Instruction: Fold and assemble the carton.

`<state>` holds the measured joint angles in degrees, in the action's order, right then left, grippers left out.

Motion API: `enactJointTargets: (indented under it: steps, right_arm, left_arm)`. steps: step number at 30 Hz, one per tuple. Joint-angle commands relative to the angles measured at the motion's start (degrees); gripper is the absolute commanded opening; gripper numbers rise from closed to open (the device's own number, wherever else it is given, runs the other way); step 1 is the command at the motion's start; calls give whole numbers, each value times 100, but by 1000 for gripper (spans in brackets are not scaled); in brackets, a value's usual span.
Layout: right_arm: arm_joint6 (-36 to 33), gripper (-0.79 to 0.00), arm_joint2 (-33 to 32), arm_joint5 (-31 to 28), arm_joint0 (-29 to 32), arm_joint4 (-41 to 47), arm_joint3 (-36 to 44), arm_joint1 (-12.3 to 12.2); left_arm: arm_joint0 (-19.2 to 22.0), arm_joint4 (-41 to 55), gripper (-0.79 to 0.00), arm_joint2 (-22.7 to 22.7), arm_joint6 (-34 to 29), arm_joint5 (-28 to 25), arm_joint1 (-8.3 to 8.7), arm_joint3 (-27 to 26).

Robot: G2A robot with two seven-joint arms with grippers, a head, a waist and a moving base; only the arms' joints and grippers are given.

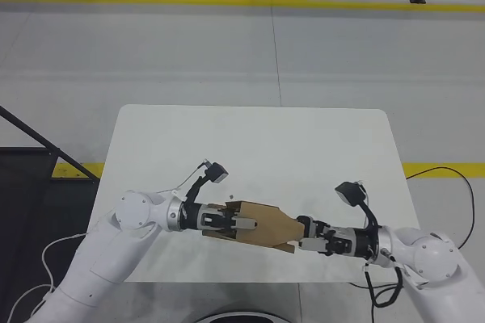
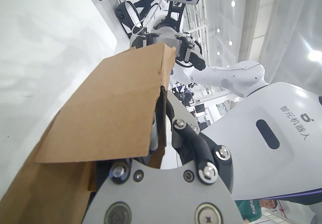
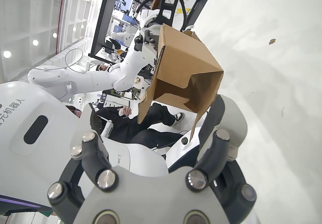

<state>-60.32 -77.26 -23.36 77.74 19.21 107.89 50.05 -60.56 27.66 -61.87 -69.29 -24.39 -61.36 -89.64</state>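
Carton: a brown carton (image 1: 267, 226) is seen over the near part of the table (image 1: 307, 137), lying lengthwise between the two grippers. Whether it rests on the surface cannot be told.
Carton form: a squared tube is shown in the right wrist view (image 3: 186, 64). The end toward the right gripper is open, the hollow inside is exposed, and the flaps there are spread outward rather than folded in.
Left gripper: the left gripper (image 1: 241, 220) is set at the carton's left end, with its jaws closed on a carton wall. In the left wrist view one black-padded finger (image 2: 173, 109) is pressed against the wall's cut edge, while the other finger is hidden under the cardboard.
Right gripper: the right gripper (image 3: 156, 109) is placed at the carton's right end, just before the open mouth. Its jaws are spread wide and are not closed on the cardboard. One flap edge is seen just beside the inner face of one finger (image 3: 218, 109); the opposite finger is held apart from the carton.
Table: a white top with rounded corners is seen. A small brown scrap (image 3: 272, 41) lies on it, well apart from the carton.
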Motion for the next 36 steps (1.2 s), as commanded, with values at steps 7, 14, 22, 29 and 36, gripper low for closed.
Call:
enactJointTargets:
  steps: [7,14,22,29,36]
  right_arm:
    - [44,0,52,113,-77,-80,-3,14]
    - [60,-77,82,138,-142,-82,-106,27]
    - [40,-252,114,108,-180,-48,-218,39]
    - [-12,-308,173,64,-213,-11,-305,53]
    - [-34,-400,236,50,-261,7,-393,69]
  left_arm:
    - [-14,1,-785,-17,-24,-26,6,-6]
    - [-24,2,-785,-24,-45,-57,10,-11]
    - [-27,3,-785,-28,-80,-75,15,-31]
    - [-28,-3,-785,-28,-72,-82,17,-42]
    - [-45,26,-785,-35,-72,-144,19,-80]
